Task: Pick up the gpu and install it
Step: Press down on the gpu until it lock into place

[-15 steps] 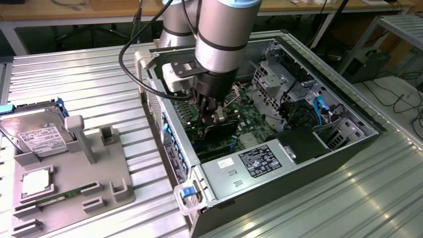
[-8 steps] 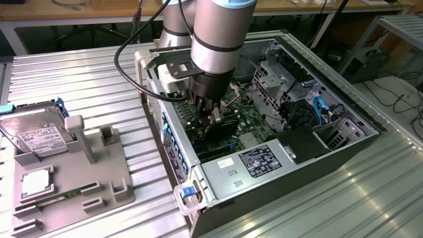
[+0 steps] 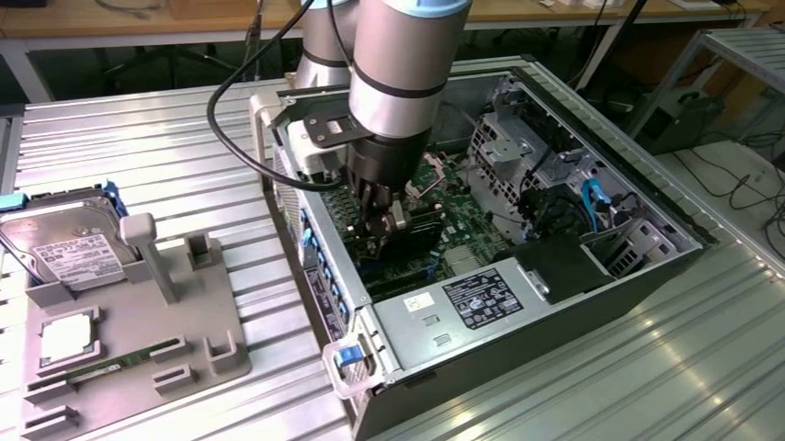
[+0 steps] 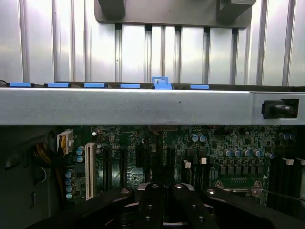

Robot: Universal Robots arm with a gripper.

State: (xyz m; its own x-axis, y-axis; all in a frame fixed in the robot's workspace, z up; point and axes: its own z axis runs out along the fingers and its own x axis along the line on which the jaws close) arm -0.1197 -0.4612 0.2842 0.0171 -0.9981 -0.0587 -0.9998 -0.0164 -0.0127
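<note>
Gripper (image 3: pixel 395 230) reaches down inside the open computer case (image 3: pixel 613 303), its fingers closed together just above the green motherboard (image 3: pixel 472 225). Directly beneath the fingertips stands the gpu (image 3: pixel 411 241), a dark card set upright on the board; whether it is clamped cannot be told.

The gpu (image 3: pixel 421 236) is a thin, flat black card standing on edge inside the open computer case (image 3: pixel 638 207), directly under the arm's tool. Its lower edge sits down at the green motherboard (image 3: pixel 472 234), among the expansion slots. It runs roughly parallel to the case's long side. Its upper part is hidden by the tool; the bracket end cannot be made out.
</note>
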